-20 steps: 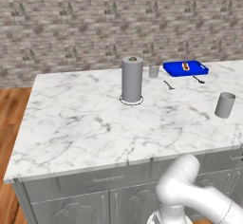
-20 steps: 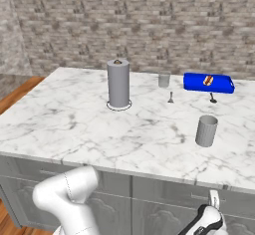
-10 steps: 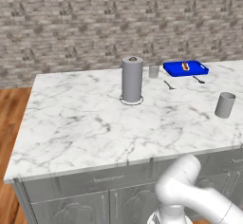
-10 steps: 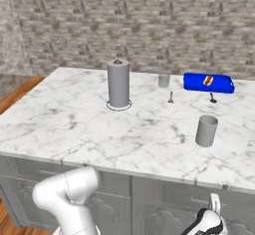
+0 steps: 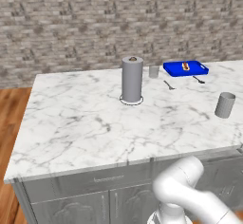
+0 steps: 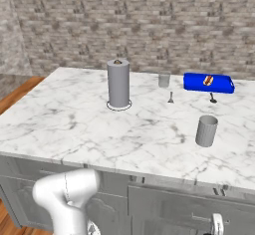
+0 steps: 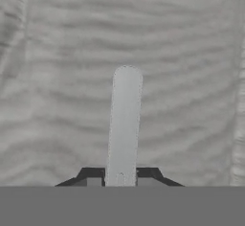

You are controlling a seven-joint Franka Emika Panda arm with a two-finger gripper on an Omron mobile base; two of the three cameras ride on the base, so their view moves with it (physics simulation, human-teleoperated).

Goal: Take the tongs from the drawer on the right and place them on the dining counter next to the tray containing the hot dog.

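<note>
The tool (image 7: 120, 176) is clamped on a slim pale-grey bar, likely the drawer's handle (image 7: 124, 124), low at the bench's front, so I judge the drawer is being pulled open, away from the small bright blue rectangular tray (image 6: 208, 82) at two o'clock on the white marble bench (image 6: 99, 129).

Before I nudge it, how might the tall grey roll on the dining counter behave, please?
The tall grey roll stands upright, much taller than wide, so a push near its top would probably tip it. Lying down, its round body would likely roll across the smooth dining counter.
</note>
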